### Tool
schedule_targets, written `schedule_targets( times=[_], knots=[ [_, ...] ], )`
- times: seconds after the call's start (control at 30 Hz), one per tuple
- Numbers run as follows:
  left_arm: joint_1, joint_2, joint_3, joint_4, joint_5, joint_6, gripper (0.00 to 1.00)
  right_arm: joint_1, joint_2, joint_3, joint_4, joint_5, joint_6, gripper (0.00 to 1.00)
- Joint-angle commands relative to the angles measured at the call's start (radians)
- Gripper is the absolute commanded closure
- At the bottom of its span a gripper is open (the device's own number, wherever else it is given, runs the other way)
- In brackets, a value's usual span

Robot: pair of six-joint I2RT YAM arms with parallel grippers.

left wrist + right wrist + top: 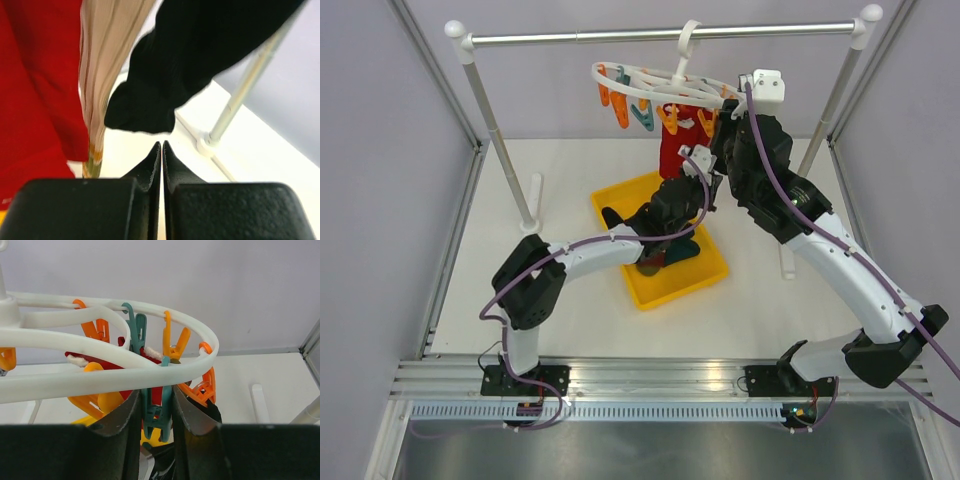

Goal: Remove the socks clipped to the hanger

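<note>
White plastic hanger [100, 374] dangles by its hook from the metal rail [570, 37], with a red sock [672, 150] and a pale striped sock [107, 45] clipped beneath it. The right gripper [155, 392] reaches up under the ring, its 2 fingers [125, 430] squeezed against a teal clip [159, 417]. The left gripper [162, 146], pressed together on nothing, hovers just beside the hanging pair, above a yellow tray [680, 290] where dark socks [617, 216] lie.
</note>
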Motion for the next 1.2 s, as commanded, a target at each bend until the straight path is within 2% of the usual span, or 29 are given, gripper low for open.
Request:
schedule_targets(
  times=[0.0, 0.03, 0.07, 0.33, 0.37, 0.47, 0.57, 0.83, 0.9, 0.93, 1.03, 1.17],
  knots=[
    [-0.003, -0.127, -0.078, 0.079, 0.090, -0.039, 0.98, 0.005, -0.019, 0.040, -0.001, 0.015, -0.022, 0.85],
    [-0.004, -0.140, -0.116, 0.089, 0.097, -0.058, 0.98, 0.005, -0.022, 0.040, -0.002, 0.005, -0.024, 0.80],
    [-0.004, -0.163, -0.133, 0.095, 0.101, -0.067, 0.98, 0.005, -0.032, 0.034, -0.004, -0.001, -0.021, 0.72],
    [-0.004, -0.214, -0.207, 0.121, 0.143, -0.096, 0.98, 0.005, -0.091, -0.016, -0.024, -0.031, 0.006, 0.57],
    [-0.004, -0.217, -0.210, 0.121, 0.146, -0.096, 0.98, 0.005, -0.096, -0.027, -0.028, -0.032, 0.009, 0.49],
    [-0.004, -0.235, -0.228, 0.124, 0.149, -0.102, 0.98, 0.003, -0.122, -0.055, -0.044, -0.038, 0.010, 0.40],
    [-0.004, -0.246, -0.242, 0.129, 0.150, -0.105, 0.98, 0.005, -0.160, -0.082, -0.048, -0.041, 0.009, 0.34],
    [-0.004, -0.252, -0.235, 0.114, 0.155, -0.116, 0.98, 0.005, -0.243, -0.160, -0.074, 0.004, 0.010, 0.30],
    [-0.004, -0.250, -0.228, 0.107, 0.156, -0.119, 0.90, -0.001, -0.254, -0.174, -0.079, 0.005, 0.000, 0.28],
    [-0.004, -0.252, -0.228, 0.109, 0.155, -0.125, 0.82, -0.008, -0.253, -0.177, -0.087, -0.039, -0.001, 0.27],
    [-0.007, -0.260, -0.228, 0.107, 0.150, -0.130, 0.68, -0.073, -0.230, -0.167, -0.131, -0.148, 0.009, 0.25],
    [-0.014, -0.272, -0.235, 0.101, 0.147, -0.127, 0.62, -0.213, -0.208, -0.167, -0.156, -0.390, 0.018, 0.25]
  ],
)
